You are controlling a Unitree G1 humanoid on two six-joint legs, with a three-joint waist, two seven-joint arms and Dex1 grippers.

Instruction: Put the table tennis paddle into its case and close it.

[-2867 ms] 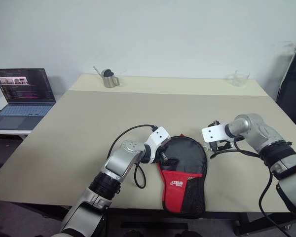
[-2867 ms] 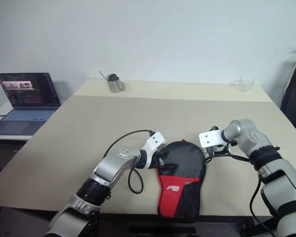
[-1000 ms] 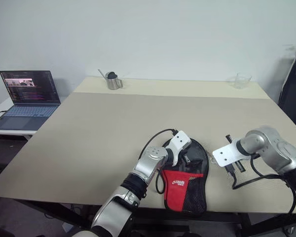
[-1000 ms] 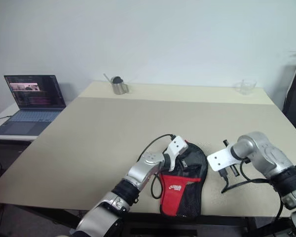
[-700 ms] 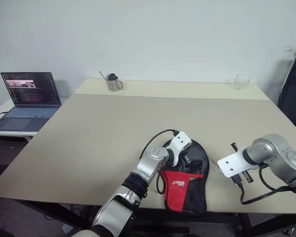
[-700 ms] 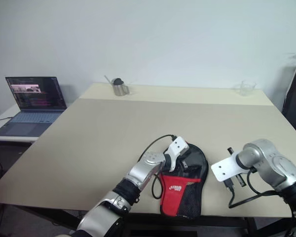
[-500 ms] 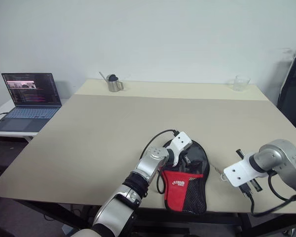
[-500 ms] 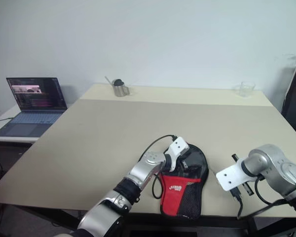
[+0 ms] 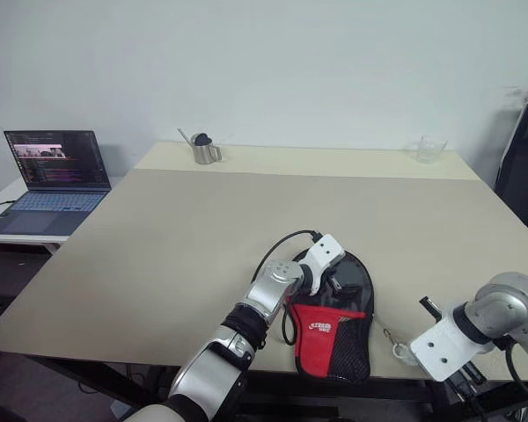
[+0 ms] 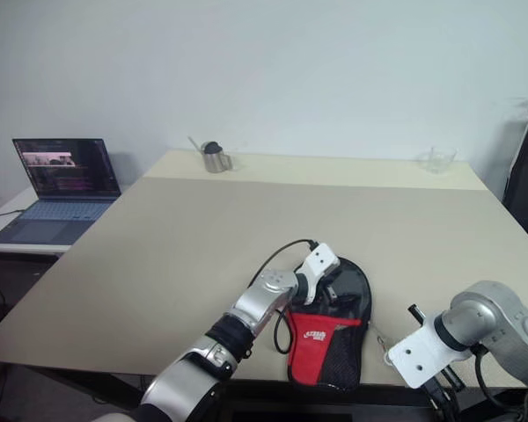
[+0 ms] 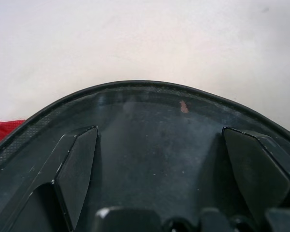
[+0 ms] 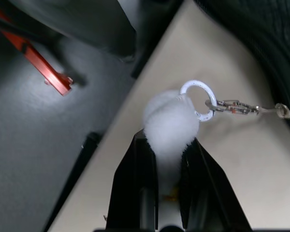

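Nearest, my right pincer (image 12: 170,145) hangs over the near right edge of the surface (image 9: 202,237), pointing steeply down; its two black fingers (image 12: 135,183) are nearly closed and clamp a white pompom (image 12: 170,123); the pompom carries a white ring (image 12: 199,99), and a short chain (image 12: 237,107) runs from that ring back towards the case (image 9: 334,334); I judge this to be the zipper pull, gripped by its soft end because the tab itself is too small to pinch.

Next, the case lies flat near the front edge, narrow red-and-mesh end towards me, round black end away; the chain leaves its right side; how far the zipper is closed on that side I cannot tell.

Beyond the red panel, my left pincer (image 9: 332,283) rests on the round black end, angled forward and down; its fingers (image 11: 77,169) are spread as wide as they go and grip nothing; they press on the dark face inside the curved rim; I judge the purpose to be anchoring, so that a pull on the chain moves the zipper and not the whole case.

As for the table tennis paddle, no handle or wood is exposed; I judge it to sit inside the case, under the left pincer.

Farthest, well clear of the work: a metal jug (image 9: 202,149) at the far left, a clear glass (image 9: 431,148) at the far right, and an open laptop (image 9: 51,171) on a separate side table.
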